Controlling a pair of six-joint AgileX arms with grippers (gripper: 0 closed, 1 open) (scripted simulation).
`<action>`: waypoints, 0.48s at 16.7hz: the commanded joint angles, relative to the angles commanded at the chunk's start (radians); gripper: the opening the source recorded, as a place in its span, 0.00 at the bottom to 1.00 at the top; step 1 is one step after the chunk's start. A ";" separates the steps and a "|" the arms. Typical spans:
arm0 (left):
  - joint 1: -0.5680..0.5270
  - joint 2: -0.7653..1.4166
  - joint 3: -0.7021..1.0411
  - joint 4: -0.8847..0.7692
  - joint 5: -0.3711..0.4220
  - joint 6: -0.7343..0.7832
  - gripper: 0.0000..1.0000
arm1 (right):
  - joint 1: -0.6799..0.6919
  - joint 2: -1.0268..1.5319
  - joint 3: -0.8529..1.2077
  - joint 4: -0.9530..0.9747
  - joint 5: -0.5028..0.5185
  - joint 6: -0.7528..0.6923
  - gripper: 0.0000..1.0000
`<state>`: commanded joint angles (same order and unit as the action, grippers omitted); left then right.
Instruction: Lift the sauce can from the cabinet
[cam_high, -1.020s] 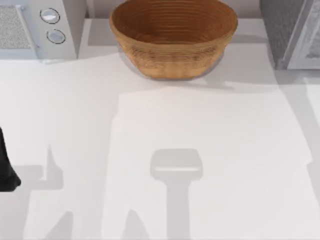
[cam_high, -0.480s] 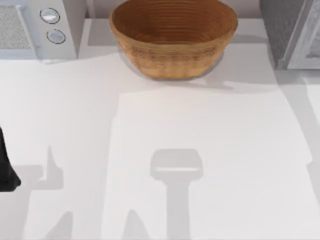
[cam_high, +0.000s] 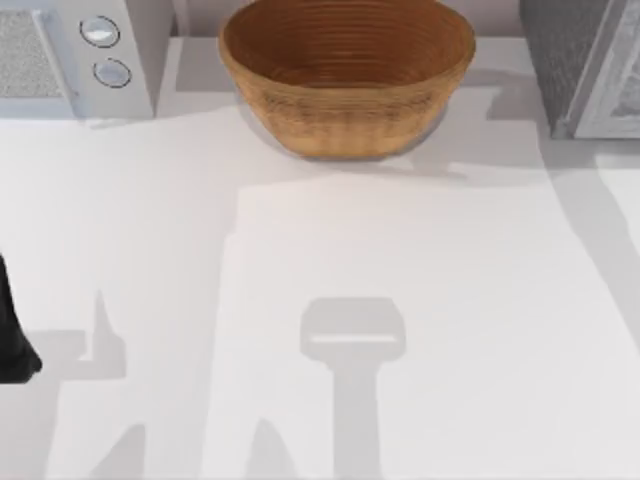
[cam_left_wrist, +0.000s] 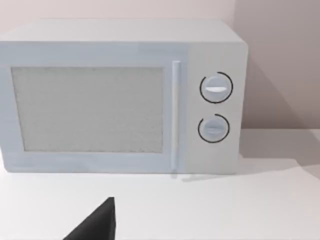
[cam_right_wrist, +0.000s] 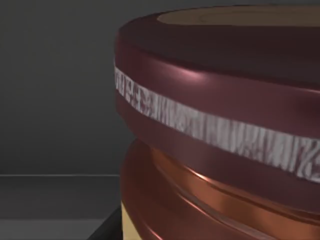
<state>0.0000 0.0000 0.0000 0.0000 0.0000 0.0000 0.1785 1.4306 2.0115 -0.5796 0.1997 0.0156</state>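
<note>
Jaws on both arms: could not tell from any view whether apart or together. Sauce can (cam_right_wrist: 215, 125) stood inside the dark cabinet (cam_high: 560, 60), very close in the right wrist view: maroon top rim, pale band beneath it, coppery body lower down. It looked upright, and its base was out of frame, so I could not tell whether it was lifted or resting. One change noted over the last half second: on the counter (cam_high: 400, 250), the shadow (cam_high: 505, 100) between the cabinet and the basket (cam_high: 345, 75) had grown a new block, and the shaded strip along the top view's right edge had shifted. Judgement: the right arm was moving at the cabinet, closing on the can or starting the lift. Basket and microwave (cam_high: 60, 50) had not moved. Left arm (cam_high: 12, 340) stayed parked at the counter's left edge, facing the microwave.
</note>
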 joint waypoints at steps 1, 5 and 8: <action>0.000 0.000 0.000 0.000 0.000 0.000 1.00 | 0.015 -0.040 0.004 -0.045 0.014 0.000 0.00; 0.000 0.000 0.000 0.000 0.000 0.000 1.00 | 0.061 -0.166 0.017 -0.180 0.059 0.000 0.00; 0.000 0.000 0.000 0.000 0.000 0.000 1.00 | 0.068 -0.183 0.019 -0.198 0.066 -0.001 0.00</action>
<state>0.0000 0.0000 0.0000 0.0000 0.0000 0.0000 0.2462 1.2475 2.0305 -0.7772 0.2653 0.0150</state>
